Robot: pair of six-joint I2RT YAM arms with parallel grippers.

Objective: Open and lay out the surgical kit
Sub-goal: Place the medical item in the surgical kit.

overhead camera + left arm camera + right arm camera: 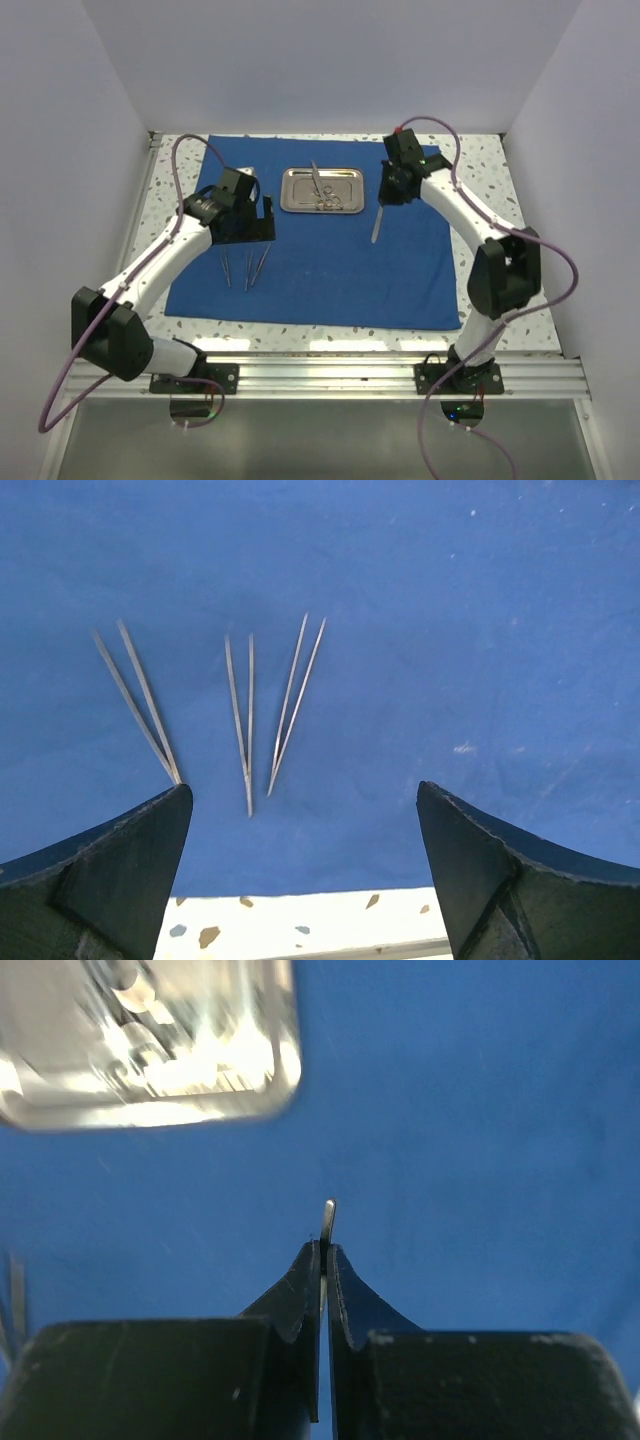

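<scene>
The royal-blue cloth lies spread flat on the table. The shiny steel tray sits on its far middle with scissors-like silver instruments inside. Three slim silver tweezers lie side by side on the cloth's left part, and also show in the left wrist view. My left gripper hovers over them, open and empty. My right gripper, right of the tray, is shut on a thin silver instrument that hangs over the cloth. Its tip shows between the fingers.
The speckled white tabletop shows around the cloth, with white walls on three sides. An aluminium rail runs along the near edge. The tray appears blurred in the right wrist view. The cloth's near edge lies close below my left gripper.
</scene>
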